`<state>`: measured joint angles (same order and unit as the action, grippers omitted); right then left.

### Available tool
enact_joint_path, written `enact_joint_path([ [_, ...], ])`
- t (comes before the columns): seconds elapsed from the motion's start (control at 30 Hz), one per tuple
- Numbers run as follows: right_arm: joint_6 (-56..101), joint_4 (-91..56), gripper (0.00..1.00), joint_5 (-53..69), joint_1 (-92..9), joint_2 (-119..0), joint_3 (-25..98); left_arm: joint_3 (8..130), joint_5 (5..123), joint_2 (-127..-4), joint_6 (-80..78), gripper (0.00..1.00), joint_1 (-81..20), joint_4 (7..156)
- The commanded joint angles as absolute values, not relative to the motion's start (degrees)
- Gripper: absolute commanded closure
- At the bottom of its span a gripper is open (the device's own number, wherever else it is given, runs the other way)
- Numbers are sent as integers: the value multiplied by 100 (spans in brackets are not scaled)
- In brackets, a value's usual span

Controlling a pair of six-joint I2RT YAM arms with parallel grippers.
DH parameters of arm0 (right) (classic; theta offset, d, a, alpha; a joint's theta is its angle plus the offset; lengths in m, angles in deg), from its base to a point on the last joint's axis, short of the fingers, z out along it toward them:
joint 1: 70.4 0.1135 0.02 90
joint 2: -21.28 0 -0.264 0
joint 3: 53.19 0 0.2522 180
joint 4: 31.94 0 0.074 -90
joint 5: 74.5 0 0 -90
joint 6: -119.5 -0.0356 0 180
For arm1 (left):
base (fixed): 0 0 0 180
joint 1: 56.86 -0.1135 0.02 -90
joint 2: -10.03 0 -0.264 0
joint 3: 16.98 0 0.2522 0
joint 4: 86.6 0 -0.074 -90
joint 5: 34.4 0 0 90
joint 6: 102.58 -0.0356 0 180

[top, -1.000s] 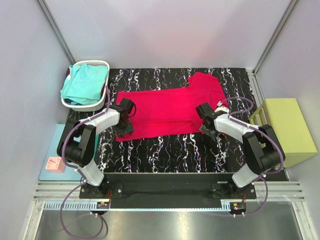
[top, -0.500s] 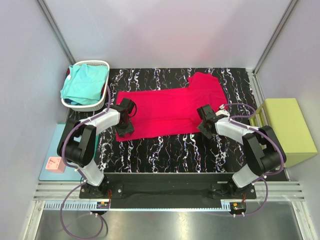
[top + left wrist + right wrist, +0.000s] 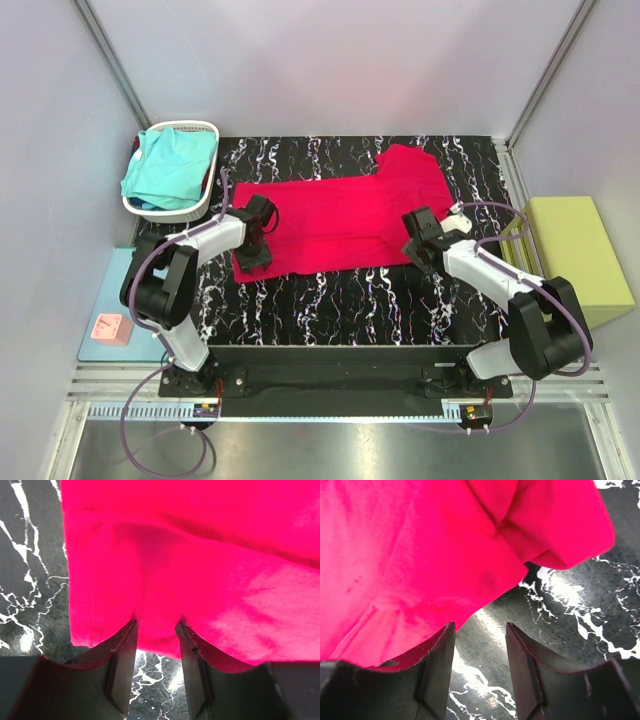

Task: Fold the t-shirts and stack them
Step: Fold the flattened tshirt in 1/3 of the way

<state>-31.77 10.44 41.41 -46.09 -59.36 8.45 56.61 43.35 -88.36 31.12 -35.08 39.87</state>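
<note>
Crimson-red t-shirt point(image 3: 335, 220) spread flat across the middle of the black marbled table point(image 3: 330, 295), long side running from 9 to 3 o'clock, one sleeve jutting out at the 1 o'clock corner. Second shirt, the turquoise t-shirt point(image 3: 170, 170), bunched in a white basket point(image 3: 205, 130) off at 10 o'clock from the red one, at the table's far left corner.

At the red shirt's 8 o'clock corner, the left gripper point(image 3: 156, 625): fingers point(image 3: 120, 665) spread apart, the near hem dipping a little way into the gap between their tips, bare table showing below it. No visible clamp on the cloth; the hem's left edge and a line of stitching just to 9 o'clock of the fingers.

At the shirt's 4 o'clock edge, the right gripper point(image 3: 480, 626): fingers point(image 3: 437, 665) likewise spread, only marbled table between them, the red edge meeting the tip of the 9 o'clock finger in the wrist view. A folded lobe of cloth up at 1 o'clock in that view.

Farther out, a yellow-green block point(image 3: 575, 260) beyond the table at 3 o'clock, and a light-blue mat point(image 3: 102, 285) at 8 o'clock, with a small pink cube point(image 3: 108, 327) on it.
</note>
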Motion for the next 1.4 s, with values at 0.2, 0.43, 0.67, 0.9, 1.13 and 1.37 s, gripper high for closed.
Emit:
enact_joint_path([
  [0.2,-3071,986,49,4486,-4983,-6195,803,5866,4356,-8850,3040,57,-3427,4009],
  [0.43,-2965,880,50,4468,-5160,-6344,838,5874,4391,-8911,3048,57,-3436,4017],
  [0.67,-2965,845,60,4424,-5168,-6467,786,5901,4400,-8894,3040,57,-3436,4009],
  [0.9,-2947,836,83,4424,-5168,-6432,794,5909,4365,-8771,3040,57,-3436,4008],
  [1.13,-2912,871,89,4459,-5160,-6406,777,5892,4373,-8806,3048,57,-3436,4000],
  [1.37,-2780,740,47,4372,-5168,-6257,698,5874,4356,-8797,3040,57,-3436,3991],
])
